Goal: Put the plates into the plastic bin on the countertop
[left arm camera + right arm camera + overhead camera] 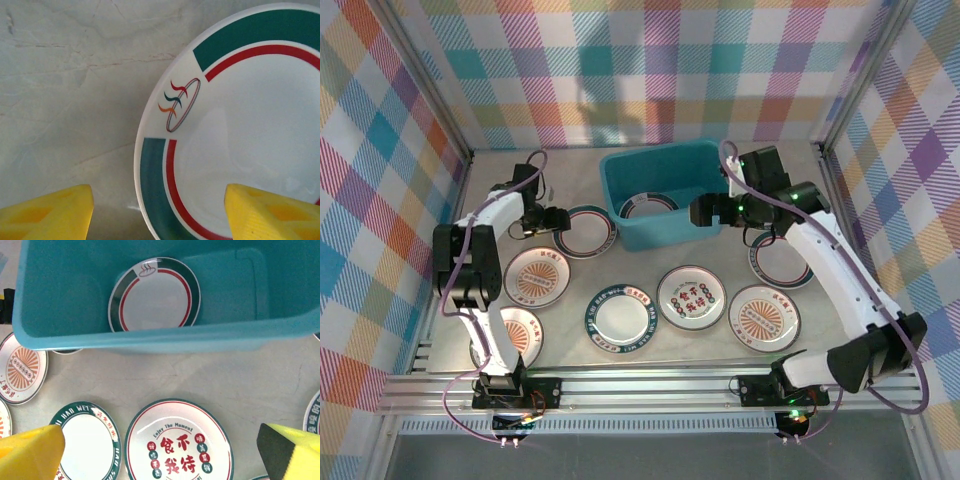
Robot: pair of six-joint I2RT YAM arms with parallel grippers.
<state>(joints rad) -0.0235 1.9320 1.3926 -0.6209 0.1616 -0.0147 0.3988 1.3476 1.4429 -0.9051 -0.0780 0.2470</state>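
Inspecting the teal rectangular plastic bin (660,232), we find one green-rimmed round plate (154,295) inside. The left gripper (160,202), fingers released, straddles the rim of a green-and-red-banded white plate (240,125). The right gripper (160,450), fingers released, hovers beside the bin's rim.

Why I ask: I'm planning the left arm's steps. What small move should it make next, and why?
Probably lower the left pincer and close on the rim of the green-and-red plate: its open jaws straddle that edge, one finger over the countertop, the other over the plate.

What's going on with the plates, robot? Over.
Left gripper open, straddling rim of green-rimmed plate. Right gripper open, empty, beside plastic bin. One plate inside, seven on countertop. Nothing blocking.
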